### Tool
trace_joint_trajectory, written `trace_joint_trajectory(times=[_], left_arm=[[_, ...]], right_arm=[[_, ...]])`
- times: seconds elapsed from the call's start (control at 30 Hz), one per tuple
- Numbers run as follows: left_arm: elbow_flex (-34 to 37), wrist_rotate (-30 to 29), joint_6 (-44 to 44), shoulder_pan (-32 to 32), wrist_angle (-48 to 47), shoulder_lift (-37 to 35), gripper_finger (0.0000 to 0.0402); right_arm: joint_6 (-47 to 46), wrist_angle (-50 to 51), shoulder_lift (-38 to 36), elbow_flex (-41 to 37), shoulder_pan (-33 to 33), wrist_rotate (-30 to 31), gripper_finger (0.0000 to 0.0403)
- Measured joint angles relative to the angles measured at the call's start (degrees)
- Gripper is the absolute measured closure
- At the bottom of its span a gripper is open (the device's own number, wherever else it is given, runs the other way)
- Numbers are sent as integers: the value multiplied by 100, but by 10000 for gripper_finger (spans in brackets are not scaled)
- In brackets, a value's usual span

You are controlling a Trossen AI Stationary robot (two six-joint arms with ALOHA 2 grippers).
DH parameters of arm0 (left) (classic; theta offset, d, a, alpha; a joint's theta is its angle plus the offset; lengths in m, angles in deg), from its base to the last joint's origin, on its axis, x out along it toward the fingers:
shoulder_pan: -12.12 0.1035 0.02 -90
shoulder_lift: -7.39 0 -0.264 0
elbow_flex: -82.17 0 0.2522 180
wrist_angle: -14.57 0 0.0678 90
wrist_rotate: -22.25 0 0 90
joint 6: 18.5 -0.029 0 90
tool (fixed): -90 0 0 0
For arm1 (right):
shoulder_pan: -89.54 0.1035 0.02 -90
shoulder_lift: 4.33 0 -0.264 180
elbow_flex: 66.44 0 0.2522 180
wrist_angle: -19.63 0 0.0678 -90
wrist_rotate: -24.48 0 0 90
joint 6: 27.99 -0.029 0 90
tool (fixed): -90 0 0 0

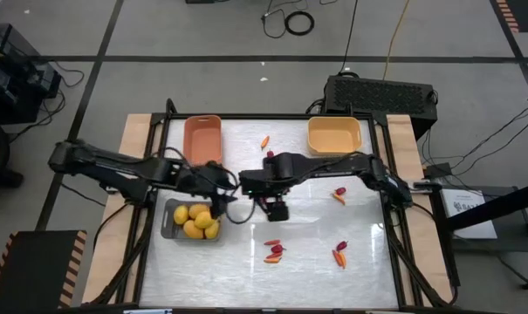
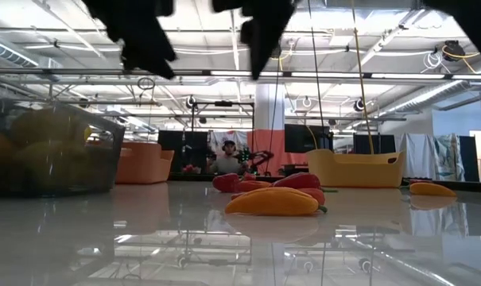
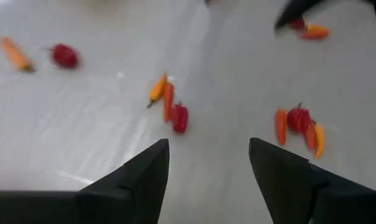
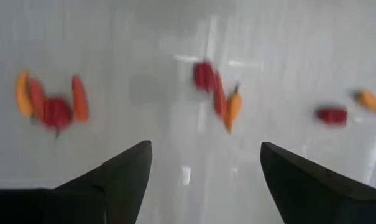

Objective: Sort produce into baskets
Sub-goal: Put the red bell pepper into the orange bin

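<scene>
The grey basket (image 1: 169, 228) near the table's left holds several yellow egg-shaped fruits (image 1: 198, 221). The salmon basket (image 1: 202, 136) and the yellow basket (image 1: 333, 135) stand at the far edge. Dark red pieces and orange peppers lie loose: three clusters and two pairs. My left gripper (image 3: 209, 165) is open and empty above the table, just right of the grey basket (image 1: 222, 194). My right gripper (image 4: 206, 168) is open and empty above the table's middle (image 1: 277, 208).
In the low view the grey basket (image 2: 49, 155) is close on the left, and an orange pepper (image 2: 272, 202) lies in the middle with red pieces behind it. Wooden rails (image 1: 141, 174) border the table. A black box (image 1: 381, 94) stands behind the far edge.
</scene>
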Motion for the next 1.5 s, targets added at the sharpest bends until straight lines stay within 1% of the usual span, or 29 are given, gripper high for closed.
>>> trace_joint_trajectory(times=[0.07,0.13,0.23,0.37,0.5,0.57,0.63,0.73,0.83,0.93,1.13,1.5], left_arm=[[2,91,-152,10,226,351,174],[11,104,-228,38,453,663,174],[14,102,-331,94,928,1044,174],[15,80,-558,176,1329,1606,174],[12,54,-834,248,1962,2101,174],[13,50,-957,267,2162,2335,174],[13,-27,-1067,281,2381,2536,174],[9,-410,-1088,282,2358,2723,174],[9,-497,-1087,283,2366,2872,174],[4,-494,-1075,283,2511,3044,174],[9,-488,-1025,279,2592,3347,174],[9,-436,-1020,279,2653,3381,174]], right_arm=[[-116,180,-374,-336,36,315,124],[-317,137,-928,-855,41,573,133],[-748,-218,-2023,-2033,51,663,145],[-1691,-1454,-3652,-4046,107,768,158],[-3013,-2934,-5151,-5945,273,753,166],[-3709,-3661,-5705,-6723,428,738,170],[-4177,-4327,-6149,-7367,628,718,173],[-4621,-5180,-6592,-8081,891,715,178],[-4871,-5658,-6759,-8520,1068,719,183],[-4951,-5748,-6749,-8661,1160,721,188],[-4821,-5898,-6581,-8664,1164,739,193],[-4701,-5883,-6532,-8664,1162,759,193]])
